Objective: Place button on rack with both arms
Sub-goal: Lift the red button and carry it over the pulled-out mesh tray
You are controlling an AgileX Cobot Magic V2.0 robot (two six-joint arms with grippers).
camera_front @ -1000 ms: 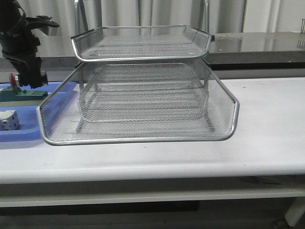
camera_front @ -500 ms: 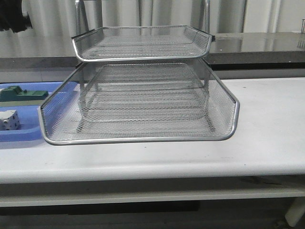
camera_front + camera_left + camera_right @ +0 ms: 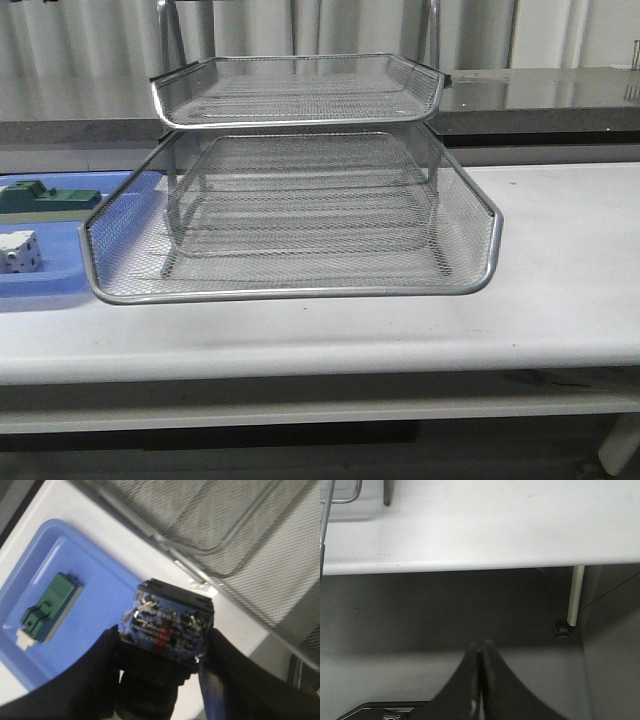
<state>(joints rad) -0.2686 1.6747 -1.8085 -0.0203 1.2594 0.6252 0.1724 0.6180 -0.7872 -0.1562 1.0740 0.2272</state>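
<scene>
In the left wrist view my left gripper (image 3: 162, 655) is shut on the button (image 3: 167, 622). Only the button's blue rear block and black body show; its red head is hidden. The gripper holds it high above the blue tray (image 3: 100, 595), beside the rack's (image 3: 240, 535) wire-mesh corner. The silver rack (image 3: 300, 200) fills the middle of the front view, where neither arm shows. My right gripper (image 3: 481, 647) is shut and empty. It hangs just past the table's front edge, over the floor.
The shallow blue tray (image 3: 50, 285) sits left of the rack. It holds a flat green block (image 3: 45, 198), also in the left wrist view (image 3: 50, 607), and a white dotted cube (image 3: 18, 252). A white table leg (image 3: 575, 595) stands off to one side of the right gripper.
The left arm, holding the button over the blue tray at the far left one second ago, has risen out of the front view. The rack has not moved.
</scene>
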